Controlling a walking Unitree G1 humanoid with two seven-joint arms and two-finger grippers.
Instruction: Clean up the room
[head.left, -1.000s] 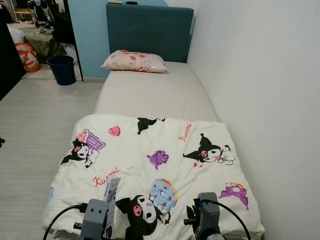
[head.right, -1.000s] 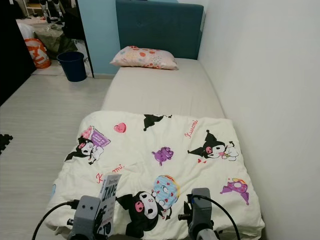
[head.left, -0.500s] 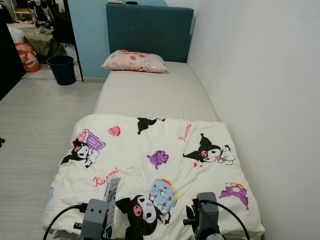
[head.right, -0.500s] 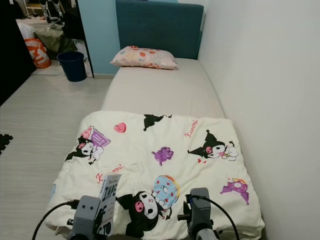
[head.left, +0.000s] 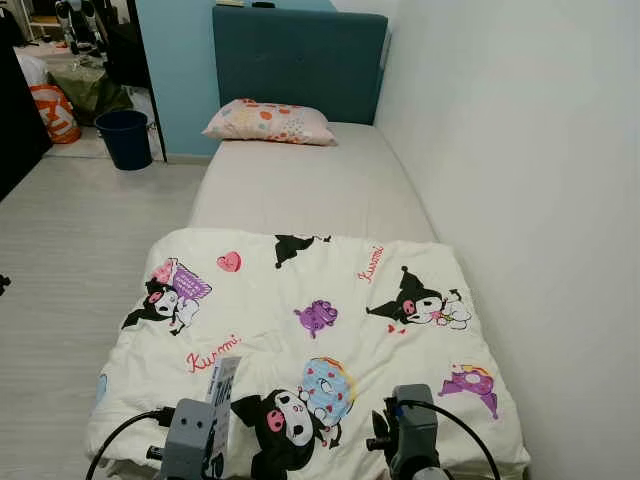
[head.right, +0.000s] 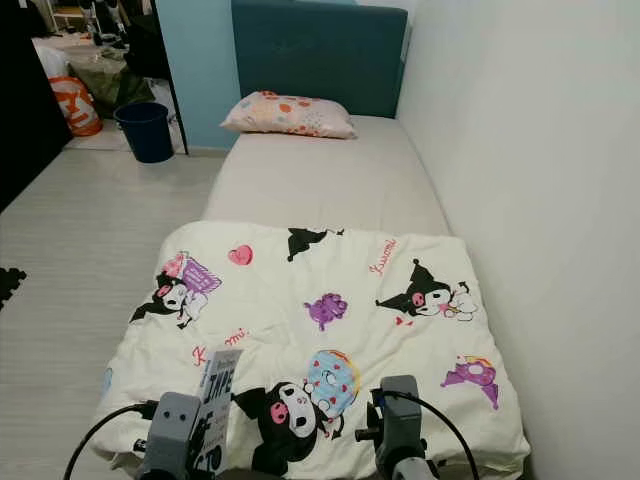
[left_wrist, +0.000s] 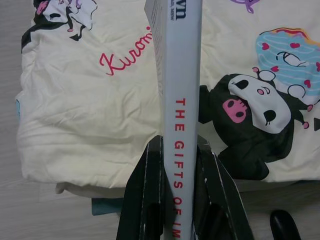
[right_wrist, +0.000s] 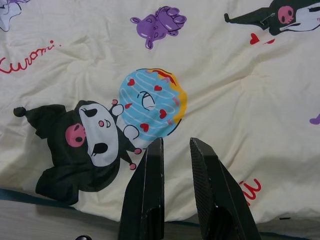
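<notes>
A grey book (left_wrist: 181, 75) with red spine lettering "THE GIFTS OF IM…" stands on edge in my left gripper (left_wrist: 180, 142), which is shut on its lower spine. The book (head.left: 222, 395) pokes up at the foot of the bed, above the cream cartoon-print blanket (head.left: 300, 330). My right gripper (right_wrist: 175, 150) hovers over the same blanket near a black-and-blue cartoon figure; its fingers (right_wrist: 152, 185) stand apart with nothing between them. The bed (head.left: 310, 185) runs away from me along the right wall. A patterned pillow (head.left: 268, 122) lies by the teal headboard (head.left: 298, 60).
White wall (head.left: 520, 200) flanks the bed on the right. Pale wood floor (head.left: 80, 240) lies to the left. A dark blue bin (head.left: 124, 138) stands at the back left, beside an orange bag (head.left: 55, 112) and clutter in the doorway.
</notes>
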